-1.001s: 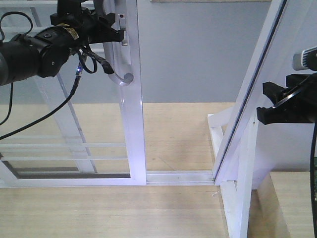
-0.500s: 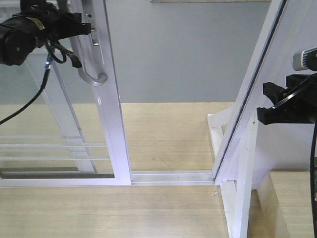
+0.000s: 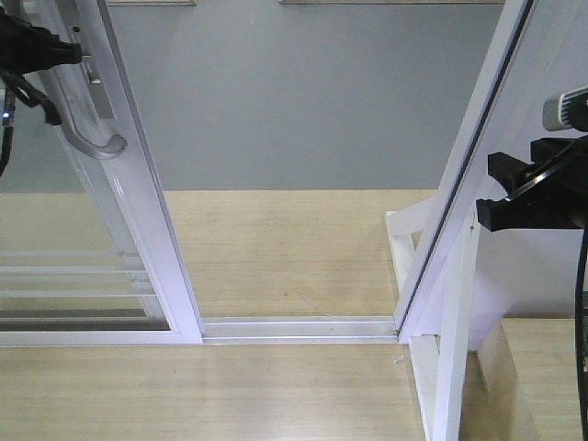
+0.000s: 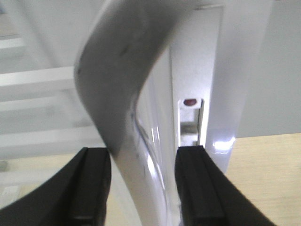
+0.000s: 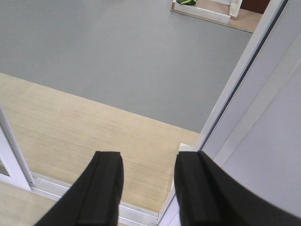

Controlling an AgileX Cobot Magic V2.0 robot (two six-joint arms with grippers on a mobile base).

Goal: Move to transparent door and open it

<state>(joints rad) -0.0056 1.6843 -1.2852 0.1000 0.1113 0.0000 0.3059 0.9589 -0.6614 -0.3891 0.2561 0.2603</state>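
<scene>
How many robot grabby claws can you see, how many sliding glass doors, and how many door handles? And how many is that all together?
End effectors: 2, the left end effector around the handle and the right end effector holding nothing
Transparent door: 1
Curved pull handle: 1
Total: 4

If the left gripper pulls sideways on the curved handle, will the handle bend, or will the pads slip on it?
The curved handle looks like solid metal, so it is probably stiff and passes the pull to the transparent door. Its surface shines, so the pads may slip along it. The door sits in a floor track, so it should slide rather than tip.
</scene>
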